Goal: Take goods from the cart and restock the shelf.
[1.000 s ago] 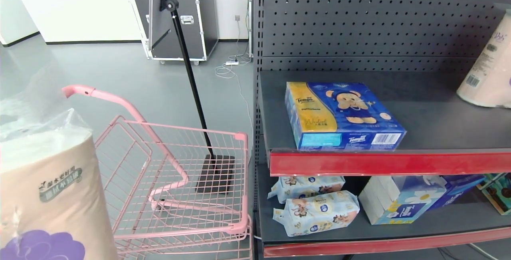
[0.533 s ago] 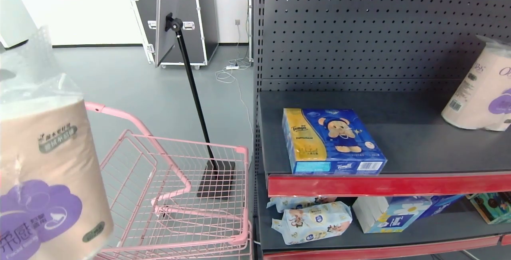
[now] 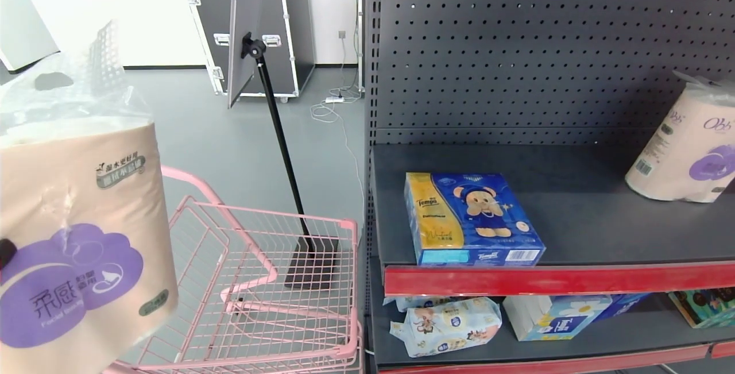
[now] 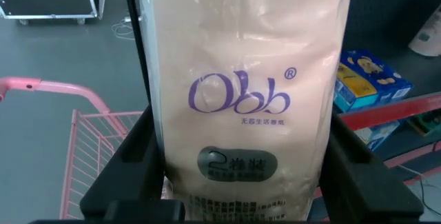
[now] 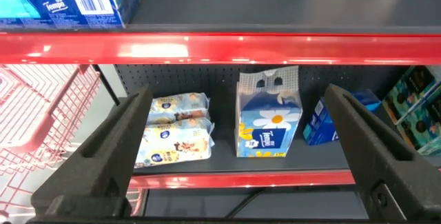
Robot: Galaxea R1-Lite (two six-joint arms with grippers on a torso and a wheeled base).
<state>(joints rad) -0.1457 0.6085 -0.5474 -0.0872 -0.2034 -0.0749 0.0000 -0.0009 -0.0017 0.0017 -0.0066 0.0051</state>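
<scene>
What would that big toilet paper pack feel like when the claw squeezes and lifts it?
Probably squishy and light for its size: the pack is soft rolls in loose, crinkled plastic. The shiny wrap may be a bit slippery, so the left claw clamps it from both sides. Set upright, it might tip, being tall.

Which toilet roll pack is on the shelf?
The pack at the right end of the upper shelf; the other pack is clamped in the left gripper.

Shelf [image 3: 603, 213] fills the right half: blue box [image 3: 471, 219] at centre front, roll pack [image 3: 686, 150] at right edge; wipes [image 3: 445, 325] and tissue packs [image 3: 554, 316] below
</scene>
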